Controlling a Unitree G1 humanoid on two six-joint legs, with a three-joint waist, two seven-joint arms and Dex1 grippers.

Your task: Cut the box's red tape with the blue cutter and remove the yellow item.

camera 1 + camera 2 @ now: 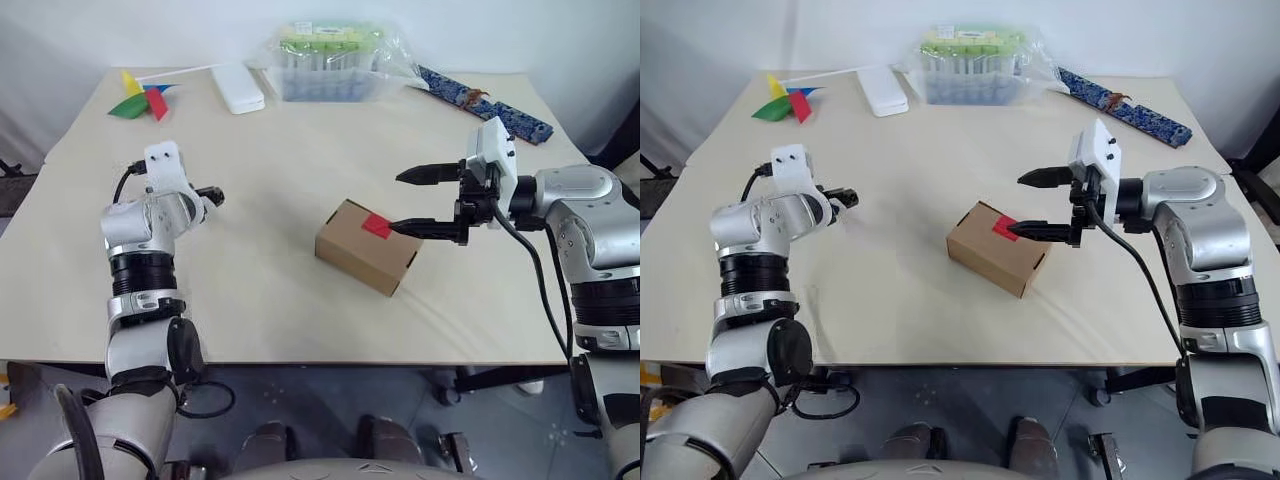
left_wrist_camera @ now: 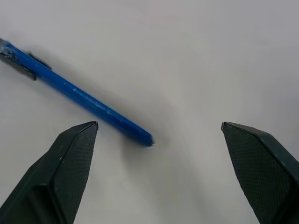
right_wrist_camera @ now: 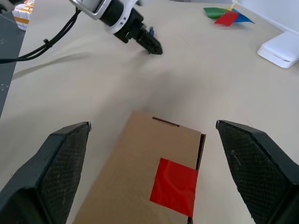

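The box [image 1: 362, 246], a small brown carton, lies shut at the table's middle with the red tape [image 1: 377, 225] across its flap seam. My right gripper [image 1: 412, 202] hovers open just right of the box, one finger near the tape; the right wrist view shows the box [image 3: 154, 172] and tape [image 3: 175, 186] between its spread fingers. My left gripper [image 1: 208, 195] is open over the left part of the table. The blue cutter [image 2: 79, 95] lies on the table just ahead of its fingers [image 2: 70, 158]. The yellow item is off the table at the near left.
A paper pinwheel [image 1: 140, 102] lies at the far left corner, a white flat block [image 1: 238, 88] beside it. A clear tub with green lids [image 1: 330, 60] in a plastic bag stands at the back. A dark blue patterned strip [image 1: 485, 103] lies back right.
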